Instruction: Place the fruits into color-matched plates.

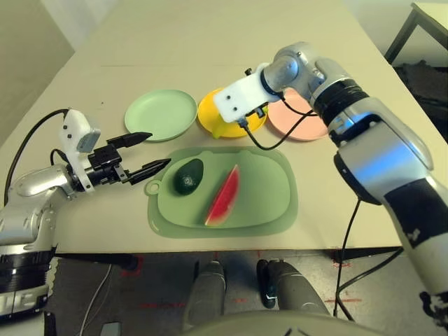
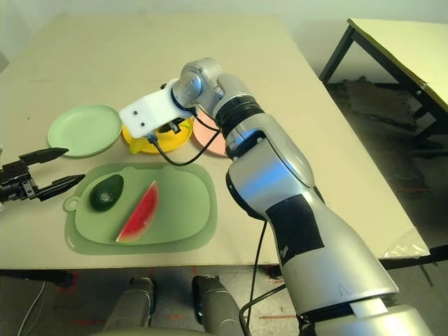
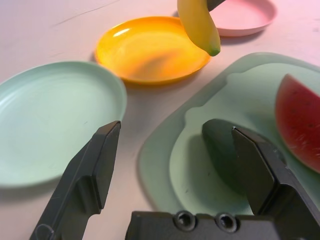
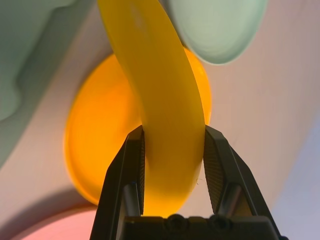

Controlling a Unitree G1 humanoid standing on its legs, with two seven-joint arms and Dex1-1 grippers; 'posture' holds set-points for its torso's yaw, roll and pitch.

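The tabletop (image 1: 210,42) is pale beige. On it sit three plates: one mint green (image 1: 160,114), one deep yellow-orange (image 3: 150,50), one pale pink (image 1: 302,120). The mat (image 1: 266,199) is soft sage green. The avocado (image 1: 188,176) is dark green, nearly black. The watermelon (image 1: 223,197) is red with tiny dark seed specks and a green rind. The banana (image 4: 160,100) is bright yellow with a greenish tip. Both pincers have black fingers (image 3: 90,175).

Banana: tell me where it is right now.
The banana is clamped in the right gripper, held in the air over the yellow plate, the middle of three plates, with the green mat on the robot's side.
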